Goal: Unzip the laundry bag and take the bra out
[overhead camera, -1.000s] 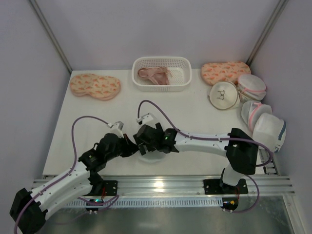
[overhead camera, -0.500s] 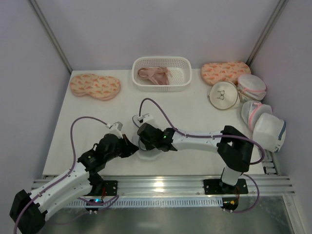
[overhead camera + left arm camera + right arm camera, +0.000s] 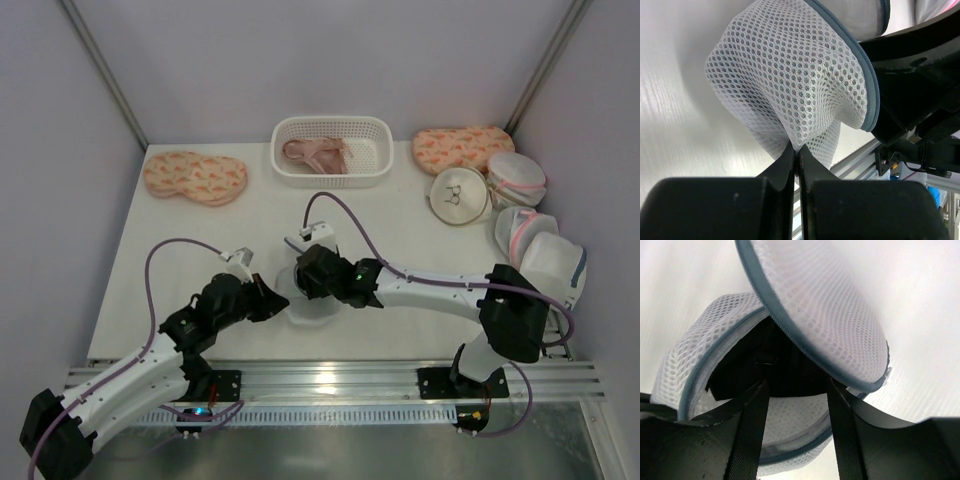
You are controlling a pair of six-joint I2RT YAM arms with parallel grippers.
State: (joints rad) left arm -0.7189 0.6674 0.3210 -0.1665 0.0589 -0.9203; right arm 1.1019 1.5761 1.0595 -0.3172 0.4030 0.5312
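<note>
The laundry bag (image 3: 306,306), a white mesh dome with a grey-blue zip rim, lies near the front middle of the table. My left gripper (image 3: 277,300) is shut on a fold of its mesh (image 3: 796,149), with the bag (image 3: 790,75) bulging up ahead of the fingers. In the right wrist view the bag is unzipped: its lid (image 3: 825,305) stands raised, and the black bra (image 3: 785,371) shows inside the opening. My right gripper (image 3: 797,384) is open at that opening, its tips right by the bra. From above, the right gripper (image 3: 312,280) sits over the bag's far edge.
A white basket (image 3: 332,172) holding a pale pink bra stands at the back. Orange patterned pads lie at the back left (image 3: 195,175) and back right (image 3: 462,147). A flat round bag with a white bra (image 3: 460,195) and pink- and blue-trimmed mesh bags (image 3: 540,250) crowd the right edge.
My right gripper dipped onto the bag, then drew back and to the right with its fingers apart, and the bag now shows from above. The left gripper kept its hold.
</note>
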